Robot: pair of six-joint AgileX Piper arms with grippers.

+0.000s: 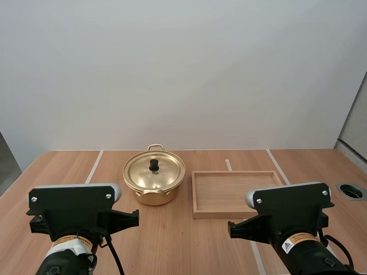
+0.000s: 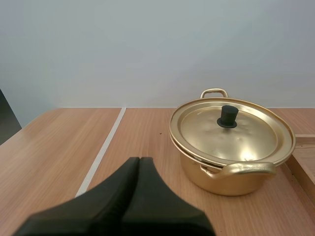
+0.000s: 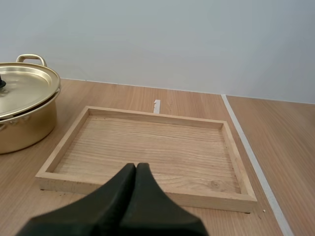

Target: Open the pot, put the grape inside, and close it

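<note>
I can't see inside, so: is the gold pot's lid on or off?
On. The lid sits level on the pot, covering its rim all round, with its black knob upright.

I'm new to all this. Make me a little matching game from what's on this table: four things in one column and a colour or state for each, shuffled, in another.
1. pot
2. knob
3. wooden tray
4. left gripper

a. shut, one dark wedge
b. gold, lid on
c. pale wood, flat beside the pot
d. small, black, at the lid's middle

Pairs: 1-b, 2-d, 3-c, 4-a.
</note>
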